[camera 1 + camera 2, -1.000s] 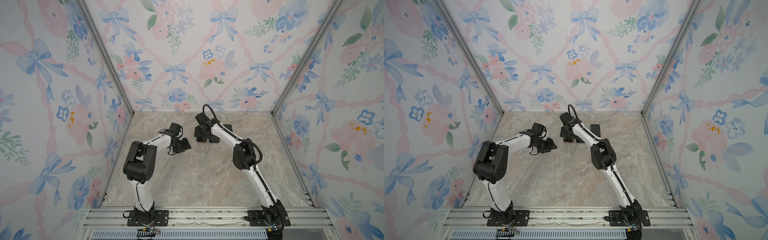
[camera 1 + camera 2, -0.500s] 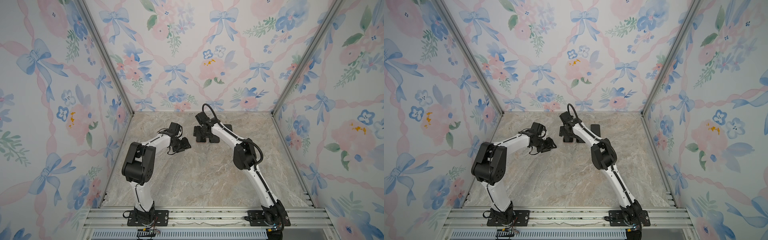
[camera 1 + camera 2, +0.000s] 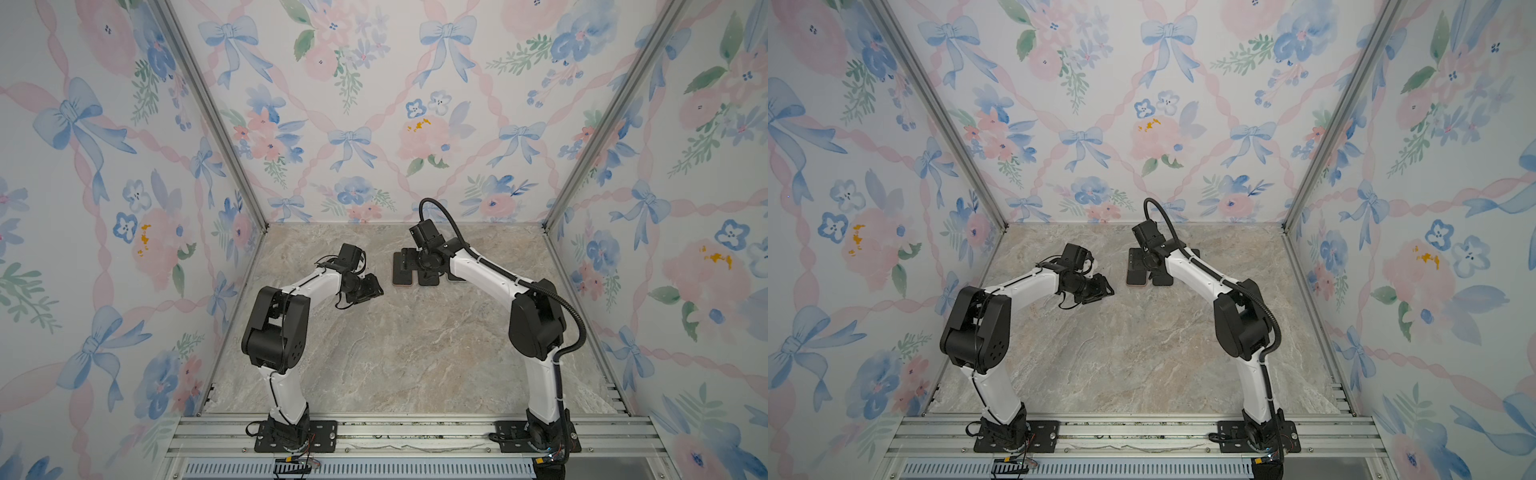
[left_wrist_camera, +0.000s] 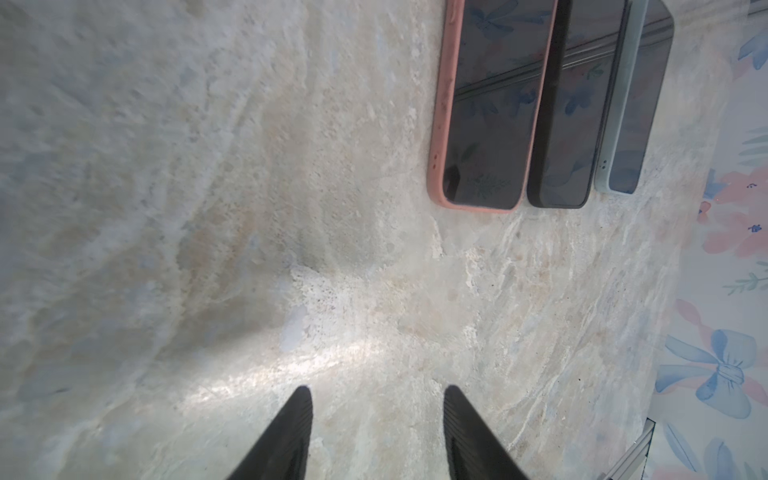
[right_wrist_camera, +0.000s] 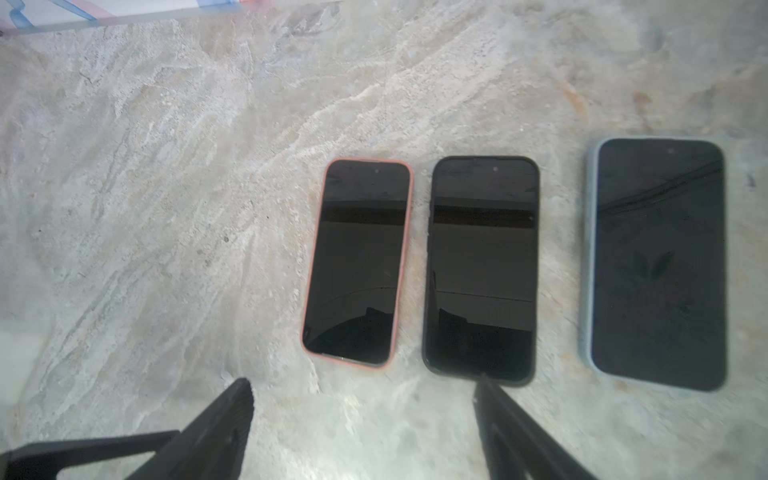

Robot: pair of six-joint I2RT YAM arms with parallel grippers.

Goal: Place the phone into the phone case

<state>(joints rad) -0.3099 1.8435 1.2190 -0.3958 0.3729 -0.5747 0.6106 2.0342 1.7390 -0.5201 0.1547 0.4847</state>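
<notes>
Phone (image 5: 482, 270), glossy black slab (rounded corners), matte pink case (image 4: 441, 108)

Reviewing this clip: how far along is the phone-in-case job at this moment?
Done, it seems: the pink-cased phone, the black-cased phone and the pale blue-cased phone all lie flat, screens up, framed by their case rims, on the table. In hand: nothing; the left gripper and right gripper are open and empty. Left: no bare phone or empty case shows, so probably only pulling the arms back.

We see a salmon-pink case (image 4: 444, 104), a black case (image 4: 547, 104) and a pale blue-grey case (image 5: 589, 249); a beige, white-veined marbled table (image 5: 166, 208); walls (image 3: 374, 83) patterned with blue bows and pink flowers.
</notes>
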